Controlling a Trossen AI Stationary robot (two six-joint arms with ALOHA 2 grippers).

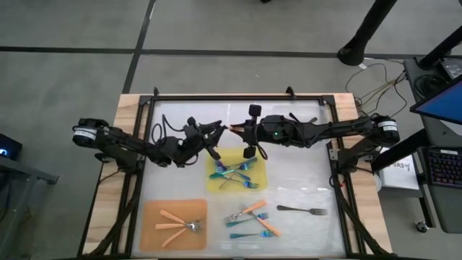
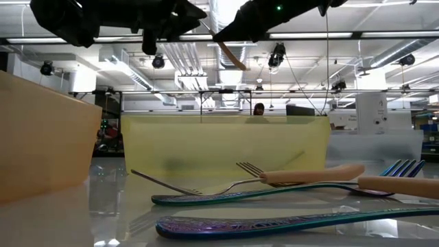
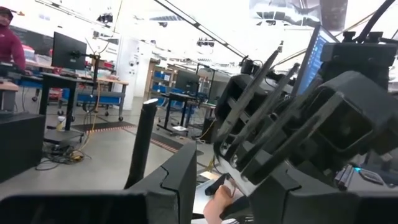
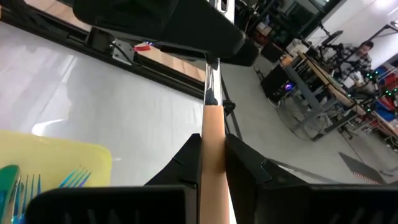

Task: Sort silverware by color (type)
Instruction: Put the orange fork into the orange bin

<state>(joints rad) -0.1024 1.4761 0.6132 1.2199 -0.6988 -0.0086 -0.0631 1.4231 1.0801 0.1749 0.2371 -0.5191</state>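
Both grippers meet high above the table's far middle. My right gripper [image 1: 238,132] [image 4: 211,146] is shut on an orange-handled fork [image 1: 230,130] [image 2: 232,56]. The fork's silver head [image 4: 211,87] points at my left gripper [image 1: 215,139] [image 3: 233,177]. That gripper is open, with its fingers on either side of the fork's end, and I cannot tell whether they touch it. Blue-teal forks [image 1: 234,172] lie in the yellow bin [image 1: 256,160]. Orange-handled silverware lies in the orange bin [image 1: 155,235]. Mixed forks [image 1: 253,217] and one dark fork [image 1: 303,211] lie flat on the table. My right gripper pinches the fork's orange handle [image 4: 211,127] between its two fingers [image 4: 186,162]. The fingers lie along the handle, coming level from the table's right. The fork is lifted clear, with its silver head sticking out past the fingertips and the handle's free end [image 2: 241,66] slanting down.
A dark frame rail [image 1: 238,97] runs along the table's far edge, with side rails at the left [image 1: 141,166] and right [image 1: 333,166]. Beyond the table are desks, cables and a person [image 3: 9,37]. Bare white table surface [image 1: 180,173] lies between the bins.
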